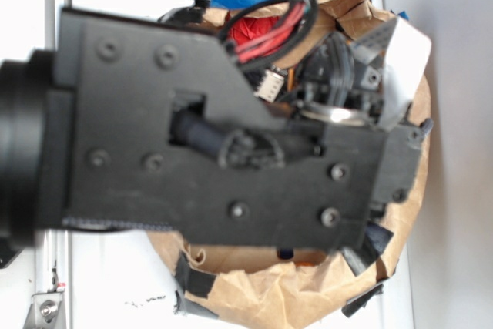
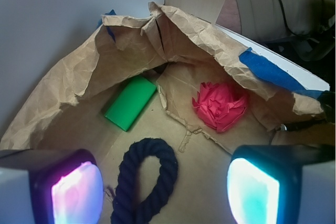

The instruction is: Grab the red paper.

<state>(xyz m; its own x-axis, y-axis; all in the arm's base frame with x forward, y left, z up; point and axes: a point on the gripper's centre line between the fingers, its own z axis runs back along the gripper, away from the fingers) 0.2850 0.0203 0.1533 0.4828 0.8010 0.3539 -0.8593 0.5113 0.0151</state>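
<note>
Hovering above the brown paper nest [image 2: 63, 93], the gripper [image 2: 165, 184] stands open and empty, its 2 glowing pads [image 2: 76, 192] spread wide at the bottom of the wrist view. Red paper [image 2: 220, 106] lies untouched on the nest floor at about 1 o'clock from the gripper, well apart from both pads. Green block [image 2: 131, 102] sits at 11 o'clock; dark rope loop [image 2: 144, 179] lies between the pads. Exterior view: arm [image 1: 216, 136] hides most of the nest. Judgement: approach incomplete; descent, closing and lift remain.

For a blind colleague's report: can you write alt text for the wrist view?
A crumpled red paper ball lies in a brown paper enclosure, beyond the open gripper. A green block lies to its left; a dark blue rope loops nearer.
</note>
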